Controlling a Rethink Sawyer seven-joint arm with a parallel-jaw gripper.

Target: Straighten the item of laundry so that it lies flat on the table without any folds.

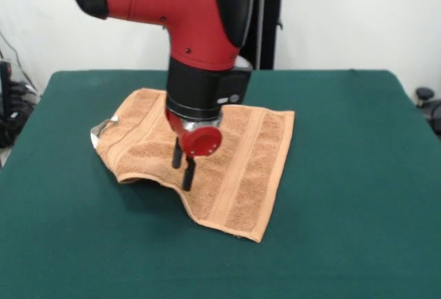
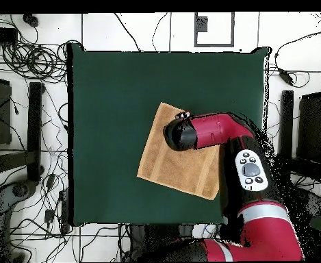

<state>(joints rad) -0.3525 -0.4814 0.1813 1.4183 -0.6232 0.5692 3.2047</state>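
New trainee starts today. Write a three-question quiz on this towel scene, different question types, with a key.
1. True or false: the orange-tan towel lies fully flat on the green table.
2. Multiple choice: the gripper is A) beside the towel, over bare table; B) above the towel, near its front edge; C) out of view.
3. Fill in: the white tag sits at one ___ of the towel.

Key
1. False; the front edge is rippled and raised.
2. B.
3. Corner.
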